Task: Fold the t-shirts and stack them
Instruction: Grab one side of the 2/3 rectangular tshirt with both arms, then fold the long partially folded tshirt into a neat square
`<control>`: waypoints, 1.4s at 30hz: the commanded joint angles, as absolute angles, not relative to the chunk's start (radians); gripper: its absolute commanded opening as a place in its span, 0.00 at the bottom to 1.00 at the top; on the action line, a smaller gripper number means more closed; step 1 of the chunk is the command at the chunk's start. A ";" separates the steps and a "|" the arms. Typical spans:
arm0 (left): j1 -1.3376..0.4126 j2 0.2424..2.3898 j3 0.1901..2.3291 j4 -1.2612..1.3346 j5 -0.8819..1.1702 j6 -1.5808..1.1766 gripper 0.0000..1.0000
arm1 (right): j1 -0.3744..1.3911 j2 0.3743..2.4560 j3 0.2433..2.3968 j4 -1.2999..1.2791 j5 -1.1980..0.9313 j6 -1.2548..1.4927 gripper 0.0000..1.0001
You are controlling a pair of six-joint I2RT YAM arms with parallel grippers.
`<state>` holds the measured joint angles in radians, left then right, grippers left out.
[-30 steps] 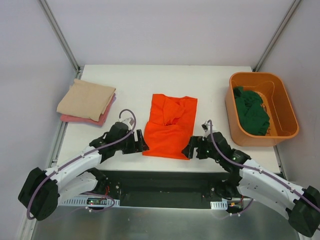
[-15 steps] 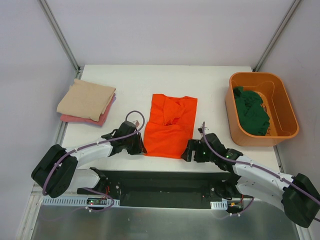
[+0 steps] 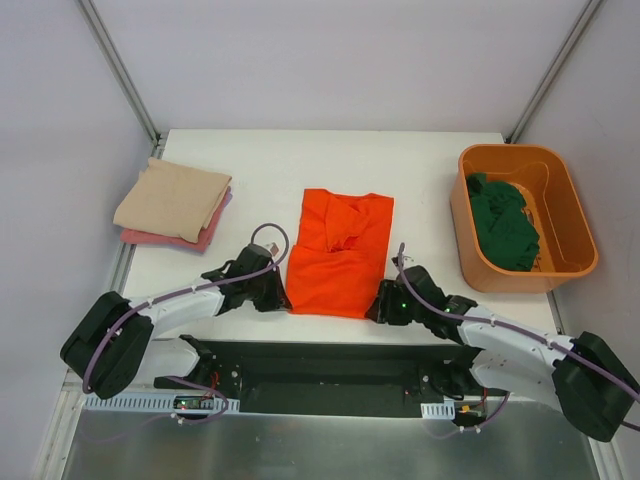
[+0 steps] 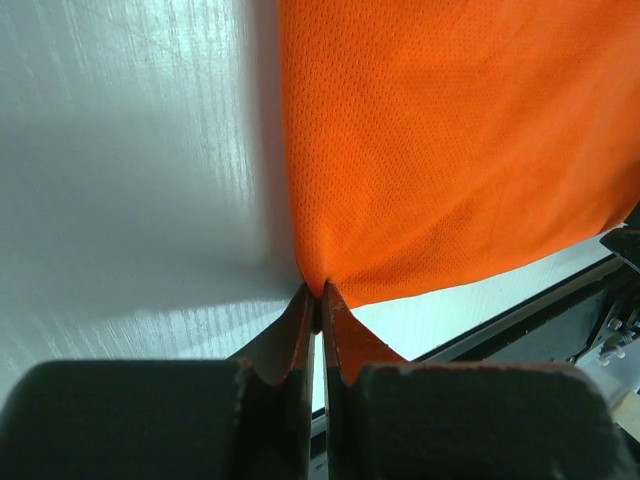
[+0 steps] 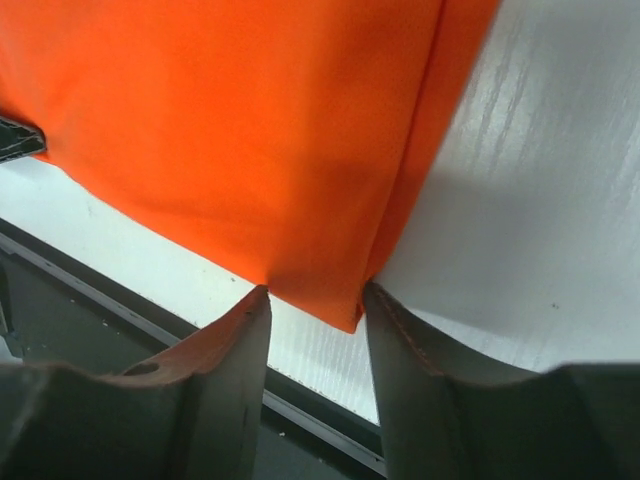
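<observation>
**Left wrist view: left tool [image 4: 318, 300] nips a hem corner of the orange t-shirt [image 4: 440, 140]**

From where I stand, the orange t-shirt lies flat in the middle of the tabletop [image 3: 270, 165], already narrowed into a long panel with its hem toward the arms. The left tool is pressed together on the near left corner, and the cloth puckers into its tips. The right tool [image 5: 315, 300] is spread, one finger on each side of the near right corner, with nothing pinched between them yet.

The fabric looks like a thin, light mesh knit, quite limp. I would expect it to sag and drape the moment it is lifted and to keep no shape of its own. It should not break, but a layered edge could slip apart if only the top ply is caught. The two hem corners seem the right places to hold, taken deep enough to trap every layer, so the panel hangs evenly when carried over.

At the far left a beige t-shirt [image 3: 172, 198] sits folded on a pink t-shirt [image 3: 165, 240]. A dark green t-shirt [image 3: 505, 222] lies crumpled in the orange bin [image 3: 512, 150] at the right
</observation>
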<state>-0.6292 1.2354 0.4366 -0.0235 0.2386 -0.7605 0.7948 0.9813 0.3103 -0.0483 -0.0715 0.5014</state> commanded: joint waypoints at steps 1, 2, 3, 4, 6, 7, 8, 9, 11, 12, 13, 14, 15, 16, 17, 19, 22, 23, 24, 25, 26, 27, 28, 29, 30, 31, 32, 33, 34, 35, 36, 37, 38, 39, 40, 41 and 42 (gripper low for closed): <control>-0.637 1.203 0.420 -0.046 0.241 -0.759 0.00 | 0.816 1.020 0.304 -0.087 -0.080 0.515 0.37; -0.638 1.198 0.419 -0.046 0.238 -0.759 0.00 | 0.816 1.020 0.301 -0.087 -0.080 0.514 0.30; -0.637 1.197 0.419 -0.046 0.239 -0.762 0.00 | 0.821 1.017 0.299 -0.087 -0.086 0.509 0.21; -0.637 1.189 0.417 -0.046 0.250 -0.764 0.00 | 0.822 1.009 0.299 -0.087 -0.089 0.506 0.12; -0.637 1.161 0.416 -0.049 0.276 -0.756 0.00 | 0.828 0.983 0.298 -0.087 -0.110 0.499 0.01; -0.638 1.134 0.413 -0.057 0.282 -0.756 0.00 | 0.828 0.965 0.298 -0.087 -0.126 0.492 0.01; -0.637 1.103 0.410 -0.070 0.288 -0.753 0.00 | 0.828 0.944 0.298 -0.090 -0.147 0.492 0.00; -0.637 1.057 0.408 -0.093 0.294 -0.752 0.00 | 0.828 0.919 0.299 -0.092 -0.179 0.489 0.01; -0.638 0.943 0.410 -0.142 0.288 -0.742 0.00 | 0.828 0.865 0.301 -0.094 -0.245 0.491 0.01; -0.637 0.883 0.413 -0.170 0.284 -0.741 0.00 | 0.828 0.836 0.302 -0.095 -0.280 0.494 0.00; -0.637 0.829 0.416 -0.190 0.282 -0.738 0.00 | 0.830 0.810 0.308 -0.101 -0.329 0.495 0.01; -0.637 0.768 0.420 -0.216 0.287 -0.733 0.00 | 0.828 0.781 0.322 -0.113 -0.381 0.499 0.00; -0.637 0.712 0.428 -0.239 0.288 -0.729 0.00 | 0.828 0.758 0.333 -0.124 -0.434 0.499 0.00; -0.637 0.668 0.440 -0.259 0.294 -0.724 0.00 | 0.827 0.740 0.347 -0.132 -0.507 0.499 0.01; -0.637 0.620 0.458 -0.285 0.293 -0.719 0.00 | 0.827 0.721 0.362 -0.141 -0.549 0.502 0.00; -0.637 0.559 0.497 -0.327 0.272 -0.707 0.00 | 0.828 0.681 0.396 -0.165 -0.604 0.503 0.00; -0.637 0.519 0.549 -0.351 0.236 -0.696 0.00 | 0.822 0.640 0.439 -0.179 -0.647 0.518 0.01; -0.637 0.518 0.567 -0.353 0.223 -0.693 0.00 | 0.815 0.631 0.446 -0.179 -0.649 0.525 0.00; -0.637 0.525 0.584 -0.353 0.201 -0.692 0.00 | 0.804 0.624 0.455 -0.181 -0.650 0.529 0.01; -0.637 0.537 0.598 -0.353 0.175 -0.692 0.00 | 0.790 0.623 0.459 -0.183 -0.653 0.534 0.01; -0.637 0.555 0.615 -0.350 0.145 -0.693 0.00 | 0.769 0.623 0.465 -0.184 -0.657 0.537 0.01; -0.637 0.577 0.632 -0.345 0.124 -0.686 0.00 | 0.747 0.627 0.466 -0.184 -0.666 0.537 0.01; -0.637 0.601 0.656 -0.342 0.103 -0.683 0.00 | 0.718 0.629 0.466 -0.186 -0.672 0.538 0.00; -0.637 0.632 0.679 -0.334 0.089 -0.675 0.00 | 0.694 0.630 0.468 -0.184 -0.676 0.538 0.01; -0.637 0.665 0.698 -0.325 0.074 -0.673 0.00 | 0.666 0.637 0.469 -0.184 -0.678 0.532 0.00; -0.637 0.695 0.716 -0.316 0.055 -0.675 0.00 | 0.643 0.643 0.472 -0.184 -0.673 0.531 0.00; -0.637 0.728 0.733 -0.299 0.048 -0.672 0.00 | 0.623 0.652 0.476 -0.184 -0.667 0.523 0.01; -0.637 0.762 0.744 -0.275 0.037 -0.673 0.00 | 0.603 0.656 0.480 -0.186 -0.657 0.514 0.00; -0.635 0.799 0.758 -0.261 0.029 -0.673 0.00 | 0.588 0.667 0.488 -0.190 -0.637 0.506 0.00; -0.635 0.830 0.773 -0.246 0.023 -0.667 0.00 | 0.571 0.673 0.491 -0.190 -0.624 0.497 0.00; -0.632 0.866 0.785 -0.233 0.006 -0.664 0.00 | 0.555 0.683 0.497 -0.192 -0.606 0.491 0.01; -0.626 0.896 0.799 -0.219 0.006 -0.661 0.00 | 0.543 0.690 0.503 -0.192 -0.591 0.488 0.00; -0.617 0.938 0.811 -0.204 0.006 -0.657 0.00 | 0.528 0.698 0.509 -0.190 -0.577 0.482 0.01; -0.605 0.963 0.821 -0.184 0.006 -0.652 0.00 | 0.514 0.703 0.515 -0.190 -0.554 0.480 0.00; -0.591 0.992 0.830 -0.161 0.018 -0.652 0.00 | 0.506 0.701 0.515 -0.186 -0.529 0.480 0.00; -0.572 1.018 0.836 -0.141 0.046 -0.653 0.00 | 0.499 0.700 0.518 -0.181 -0.499 0.480 0.01; -0.552 1.049 0.842 -0.117 0.078 -0.655 0.00 | 0.486 0.699 0.522 -0.183 -0.470 0.479 0.01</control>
<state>-0.6086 0.9760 0.7811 -0.2424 0.0509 -0.6838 0.5205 0.7021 0.4667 -0.1925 -0.5739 0.5011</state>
